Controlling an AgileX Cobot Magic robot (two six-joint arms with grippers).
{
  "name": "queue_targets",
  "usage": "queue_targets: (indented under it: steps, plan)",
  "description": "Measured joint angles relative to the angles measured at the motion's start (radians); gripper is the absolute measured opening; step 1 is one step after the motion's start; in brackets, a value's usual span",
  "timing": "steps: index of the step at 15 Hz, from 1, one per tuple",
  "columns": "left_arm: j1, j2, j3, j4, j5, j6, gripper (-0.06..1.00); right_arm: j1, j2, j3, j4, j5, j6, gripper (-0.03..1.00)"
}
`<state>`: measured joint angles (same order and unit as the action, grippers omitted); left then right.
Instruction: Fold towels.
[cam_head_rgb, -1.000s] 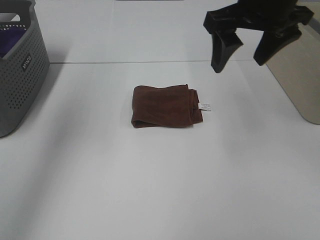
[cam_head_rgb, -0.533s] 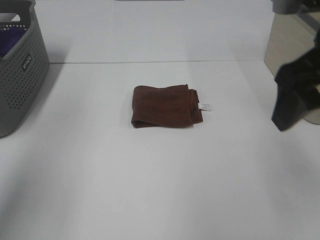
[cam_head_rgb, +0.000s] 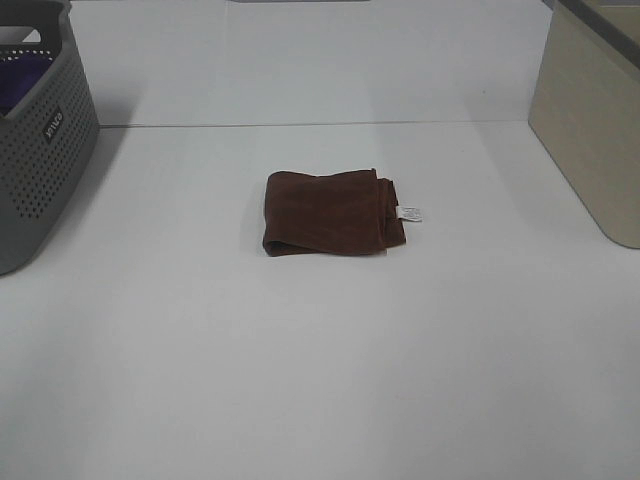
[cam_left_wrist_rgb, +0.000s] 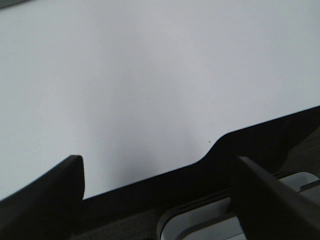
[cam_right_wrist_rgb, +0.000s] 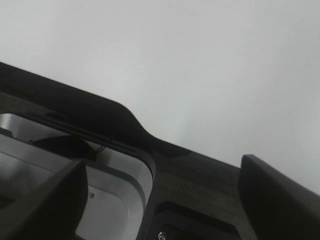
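Note:
A brown towel (cam_head_rgb: 330, 212) lies folded into a small rectangle in the middle of the white table (cam_head_rgb: 320, 360), with a white tag (cam_head_rgb: 410, 212) at its right edge. Neither arm shows in the exterior high view. In the left wrist view my left gripper (cam_left_wrist_rgb: 160, 200) is open and empty, its dark fingers (cam_left_wrist_rgb: 42, 200) wide apart over the table's edge. In the right wrist view my right gripper (cam_right_wrist_rgb: 165, 200) is open and empty, its fingers (cam_right_wrist_rgb: 277, 197) apart over the table's edge. The towel is in neither wrist view.
A grey perforated basket (cam_head_rgb: 40, 140) with purple cloth inside stands at the far left. A beige box (cam_head_rgb: 590, 110) stands at the far right. A seam in the table runs across behind the towel.
My right arm, above the table's back right a second ago, swung down to the right and has left the exterior view. The towel has not moved.

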<state>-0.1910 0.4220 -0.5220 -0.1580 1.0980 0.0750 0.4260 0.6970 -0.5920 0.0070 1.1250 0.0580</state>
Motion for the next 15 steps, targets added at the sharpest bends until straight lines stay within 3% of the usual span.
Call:
queue_targets:
  steps: [3,5,15]
  plan:
    - [0.000,-0.060,0.011,-0.041,-0.028,0.108,0.76,0.000,-0.165,0.077,0.002,-0.044,-0.070,0.78]
    - [0.000,-0.066,0.014,-0.079,-0.027,0.182,0.76,0.000,-0.321,0.080,0.063,-0.057,-0.160,0.78]
    - [0.000,-0.066,0.015,-0.086,-0.028,0.189,0.76,0.000,-0.386,0.080,0.074,-0.060,-0.177,0.78]
